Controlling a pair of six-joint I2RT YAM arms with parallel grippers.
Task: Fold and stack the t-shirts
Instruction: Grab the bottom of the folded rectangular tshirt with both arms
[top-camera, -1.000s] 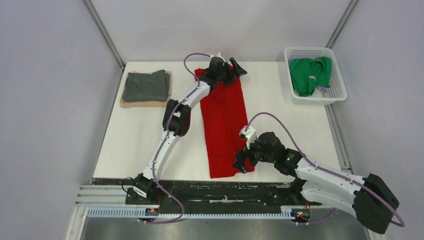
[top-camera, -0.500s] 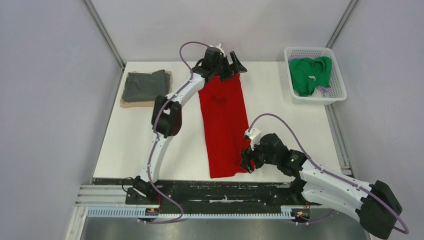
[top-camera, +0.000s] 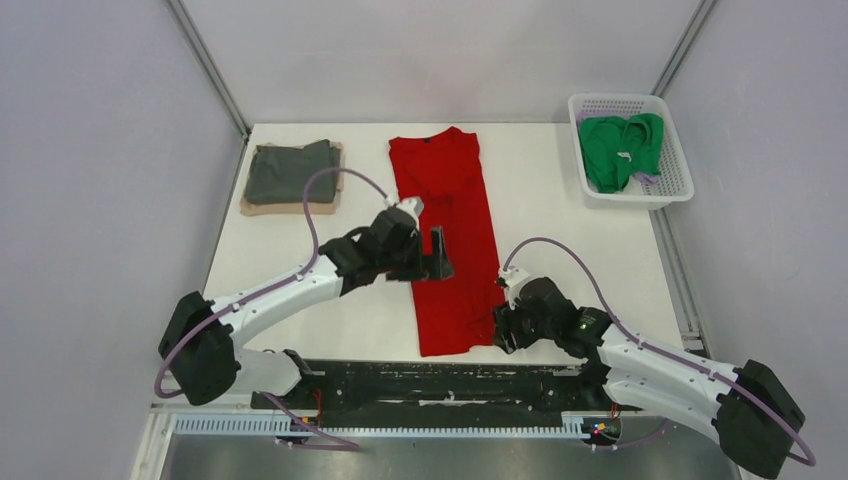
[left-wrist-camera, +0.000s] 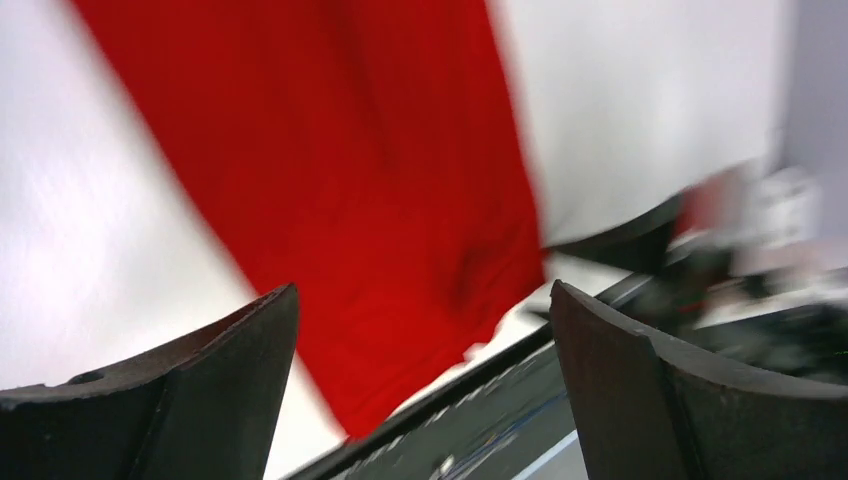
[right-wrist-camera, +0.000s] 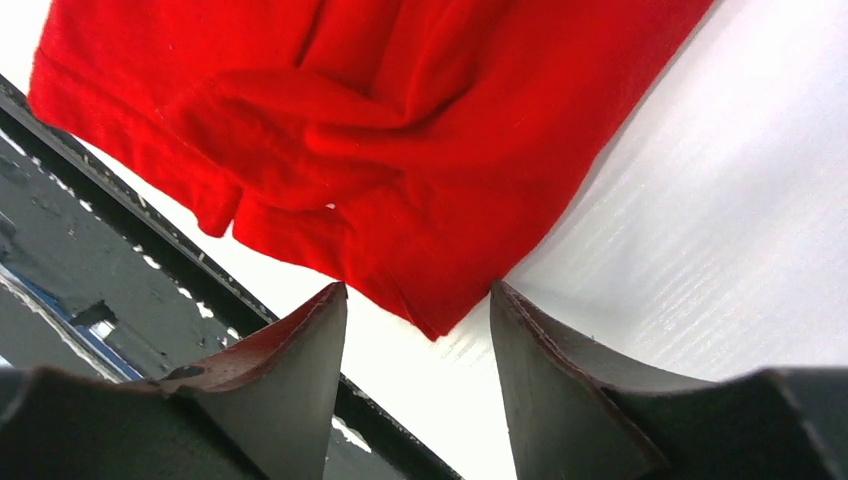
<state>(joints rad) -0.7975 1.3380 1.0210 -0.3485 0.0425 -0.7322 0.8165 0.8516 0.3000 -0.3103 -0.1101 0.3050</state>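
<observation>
Top view: red t-shirt (top-camera: 462, 200) lay mid-surface (top-camera: 560, 230), folded lengthwise into a long strip, collar at the far end, hem at the near edge. Dark grey t-shirt (top-camera: 290, 172) was folded and stacked on the tan t-shirt (top-camera: 262, 208) in the far left corner. Green t-shirt (top-camera: 620, 150) sat bunched in the white basket (top-camera: 672, 190), far right. Left arm (top-camera: 290, 290) reached across, left jaws over the strip's left edge about midway. Right arm (top-camera: 640, 360) sat low, right jaws at the hem's right corner.

Left wrist: blurred. Left jaws were spread wide with nothing between them, red cloth below.

Right wrist: right jaws were partly spread, hem corner between the tips, not clamped on it. Hem was rumpled near that corner. Dark rail (right-wrist-camera: 100, 250) ran just past the surface edge.
</observation>
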